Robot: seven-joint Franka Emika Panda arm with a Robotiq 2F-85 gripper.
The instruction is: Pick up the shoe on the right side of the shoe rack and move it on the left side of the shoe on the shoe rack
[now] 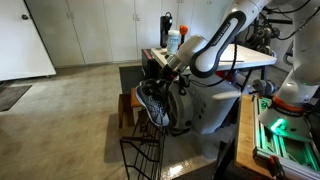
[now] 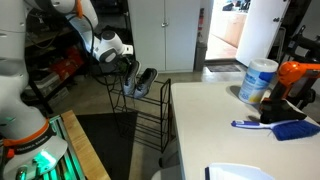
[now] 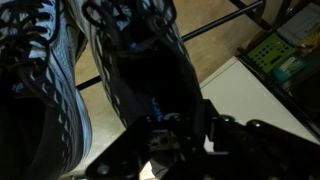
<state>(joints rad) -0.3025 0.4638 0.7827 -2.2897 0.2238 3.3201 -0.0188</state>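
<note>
1. Pincer state: in the wrist view the pincer (image 3: 172, 125) is clamped on the heel end of the black shoe (image 3: 140, 60). The shoe's body extends straight ahead of the fingers, toe pointing away.
2. Task object location: the black shoe sits directly in front of the pincer, at the top level of the shoe rack (image 1: 142, 150). The frames do not show whether its sole touches the wires.
3. Neighbouring object: a grey shoe (image 3: 35, 80) with a pale sole lies just beside the black shoe, to one side of the pincer. Their long edges run close together with a wedge of pale floor between them.
4. Rack edges: thin black wire rails cross ahead of the pincer, beneath the middle of the black shoe. The rack's lower tiers hang open beneath the pincer in both exterior views.
5. Open room: in an exterior view, bare floor (image 1: 80, 100) spreads beyond the rack, on the side away from the arm.
6. Bounding edge: in an exterior view, the long edge of the white tabletop (image 2: 220, 110) runs just beside the rack, below pincer height.
</note>
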